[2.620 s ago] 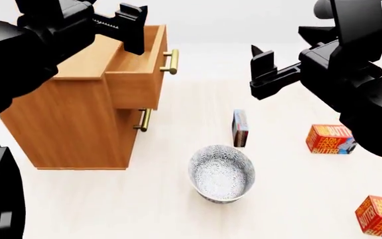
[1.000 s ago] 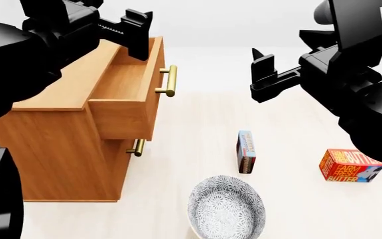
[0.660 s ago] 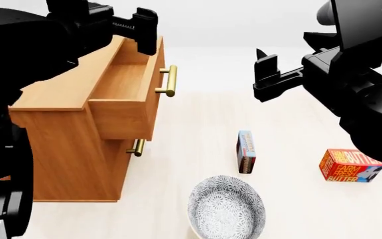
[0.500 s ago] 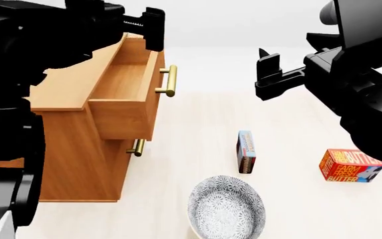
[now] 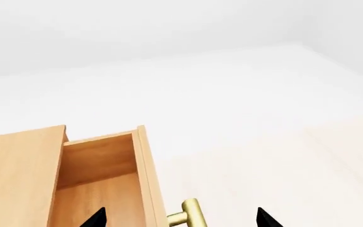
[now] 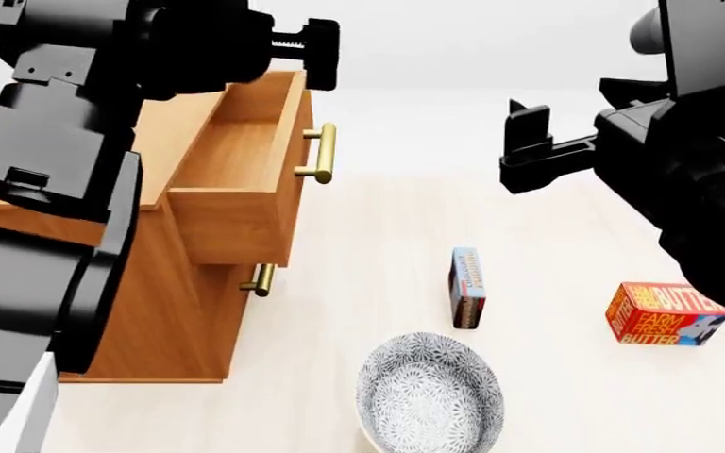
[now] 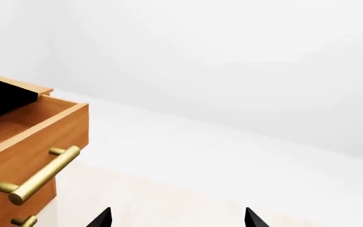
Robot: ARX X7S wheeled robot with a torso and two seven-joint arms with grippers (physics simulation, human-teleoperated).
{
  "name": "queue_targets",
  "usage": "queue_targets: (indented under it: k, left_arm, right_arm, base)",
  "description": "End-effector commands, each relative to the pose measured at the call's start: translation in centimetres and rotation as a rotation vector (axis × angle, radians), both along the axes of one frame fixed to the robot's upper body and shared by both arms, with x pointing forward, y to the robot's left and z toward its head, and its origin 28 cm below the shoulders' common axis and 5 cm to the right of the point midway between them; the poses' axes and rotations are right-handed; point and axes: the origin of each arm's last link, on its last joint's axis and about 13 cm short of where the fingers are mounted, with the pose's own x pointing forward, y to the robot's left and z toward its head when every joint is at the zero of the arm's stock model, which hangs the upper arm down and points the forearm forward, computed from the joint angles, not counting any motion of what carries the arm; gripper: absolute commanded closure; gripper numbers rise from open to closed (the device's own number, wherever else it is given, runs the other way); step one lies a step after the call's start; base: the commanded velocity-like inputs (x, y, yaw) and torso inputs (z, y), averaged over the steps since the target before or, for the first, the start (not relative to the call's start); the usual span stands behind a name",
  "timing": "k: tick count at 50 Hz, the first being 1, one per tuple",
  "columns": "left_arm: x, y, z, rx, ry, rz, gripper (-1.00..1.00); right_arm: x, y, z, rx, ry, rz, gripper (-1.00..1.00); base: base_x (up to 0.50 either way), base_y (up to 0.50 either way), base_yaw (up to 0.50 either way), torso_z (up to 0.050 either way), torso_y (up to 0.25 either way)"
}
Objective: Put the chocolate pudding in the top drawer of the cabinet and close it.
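Below the right gripper [image 6: 529,142], the chocolate pudding [image 6: 467,287] stands.

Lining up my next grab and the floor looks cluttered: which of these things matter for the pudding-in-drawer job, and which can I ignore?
Part of the job:
chocolate pudding, upright on the floor, untouched
top drawer, pulled open
cabinet
left gripper and right gripper, both open and empty

Just lying about:
patterned bowl
butter box
lower drawer, shut, handle

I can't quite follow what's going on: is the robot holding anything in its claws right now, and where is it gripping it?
Nothing is held. The left gripper and right gripper are both open in the air; the chocolate pudding stands untouched on the floor.
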Motion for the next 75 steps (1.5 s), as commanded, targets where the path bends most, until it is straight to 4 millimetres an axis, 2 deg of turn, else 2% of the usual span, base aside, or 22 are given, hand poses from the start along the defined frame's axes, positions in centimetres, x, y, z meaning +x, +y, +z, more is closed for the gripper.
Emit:
queue_targets:
  k: [1,27,40,75]
  left_arm:
    - [0.4,-0.3,-1.2,0.006,0.083,0.029,-1.00]
    - [0.4,-0.9,-3.0,-0.001,0.150,0.020,-1.00]
    - [0.5,-0.5,-3.9,-0.020,0.175,0.033,-1.00]
    - [0.7,-0.5,-7.1,-0.057,0.255,0.014,-1.00]
  right_arm:
    - [0.1,-0.2,-0.4,0.010,0.030,-0.014,-1.00]
    - [0.4,-0.6,-1.2,0.022,0.075,-0.030,-1.00]
    - [1.0,-0.6,-1.9,0.026,0.093,-0.030,-1.00]
    - [1.1,-0.9,-2.7,0.031,0.109,-0.028,-1.00]
  base:
    - [0.00,0.00,0.00,0.000,0.000]
    - [0.00,0.00,0.00,0.000,0.000]
    - [0.00,0.00,0.00,0.000,0.000]
    - [0.00,0.00,0.00,0.000,0.000]
